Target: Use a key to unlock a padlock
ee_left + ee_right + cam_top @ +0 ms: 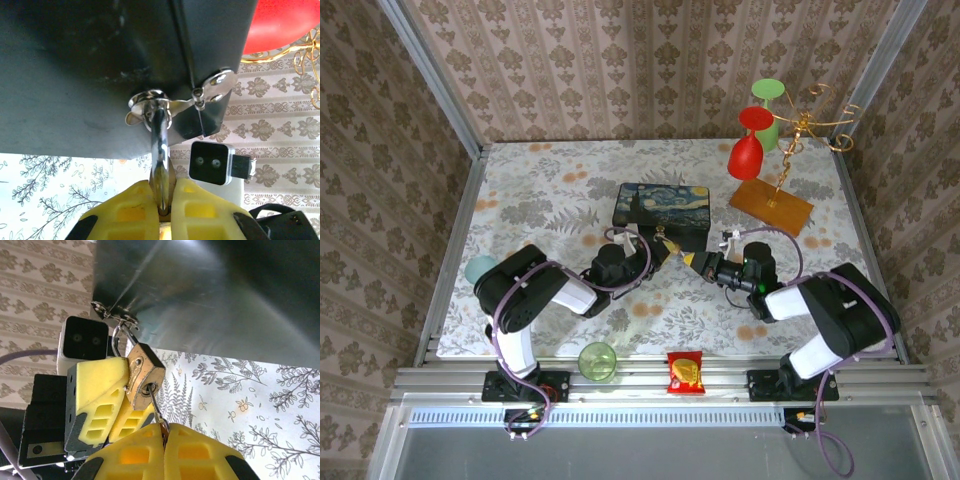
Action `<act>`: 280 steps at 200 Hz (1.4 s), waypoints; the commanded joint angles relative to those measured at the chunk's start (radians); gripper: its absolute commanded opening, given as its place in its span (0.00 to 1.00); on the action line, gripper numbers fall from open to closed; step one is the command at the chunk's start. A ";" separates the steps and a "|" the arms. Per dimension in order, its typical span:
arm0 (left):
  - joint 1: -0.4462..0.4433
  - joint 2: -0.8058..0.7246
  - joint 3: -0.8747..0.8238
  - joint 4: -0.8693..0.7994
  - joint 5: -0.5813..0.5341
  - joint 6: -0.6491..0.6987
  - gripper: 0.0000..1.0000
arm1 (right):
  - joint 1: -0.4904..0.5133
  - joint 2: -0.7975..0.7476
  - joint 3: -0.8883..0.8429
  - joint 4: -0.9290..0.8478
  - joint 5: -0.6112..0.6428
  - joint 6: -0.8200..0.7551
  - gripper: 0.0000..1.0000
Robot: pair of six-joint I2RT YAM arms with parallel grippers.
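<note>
Right wrist view: the right gripper (164, 434) is clamped on the key (156, 410), whose blade runs straight ahead into the keyhole of the padlock (144, 374). The left gripper (162, 194) pinches that small brass body from the side. Beyond, its thin silver shackle (159, 142) hooks the hasp (150, 102) at the corner of the box (210, 295). The padlock's long axis is roughly in line with the key, so a twist looks to be next.

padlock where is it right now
Right wrist view, centre-left: the padlock hangs from the hasp of the starry-night box, its body pinched in the left claw, the right claw holding a key in its keyhole.
</note>
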 commanded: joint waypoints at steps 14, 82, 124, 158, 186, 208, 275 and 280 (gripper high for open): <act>-0.022 0.016 0.012 0.081 0.039 0.010 0.00 | -0.004 -0.116 0.053 -0.219 0.001 -0.119 0.00; -0.027 0.013 0.014 0.080 0.055 0.014 0.00 | -0.047 0.048 0.073 -0.045 -0.100 0.012 0.00; -0.049 0.050 0.009 0.081 0.032 0.014 0.00 | -0.015 -0.045 0.089 -0.196 -0.029 -0.062 0.00; -0.058 0.070 0.034 0.081 0.031 0.005 0.00 | 0.034 -0.116 0.115 -0.388 0.061 -0.198 0.00; -0.059 0.066 0.047 0.080 0.040 -0.003 0.00 | 0.009 -0.100 0.105 -0.349 0.031 -0.183 0.00; -0.067 0.062 0.040 0.085 0.035 -0.010 0.00 | -0.023 -0.028 0.081 -0.156 -0.039 -0.067 0.00; -0.075 -0.006 0.057 0.085 0.039 -0.034 0.00 | -0.043 0.061 0.097 -0.006 -0.124 0.049 0.00; -0.078 -0.005 0.062 0.086 0.044 -0.040 0.00 | -0.046 0.062 0.099 -0.008 -0.130 0.050 0.00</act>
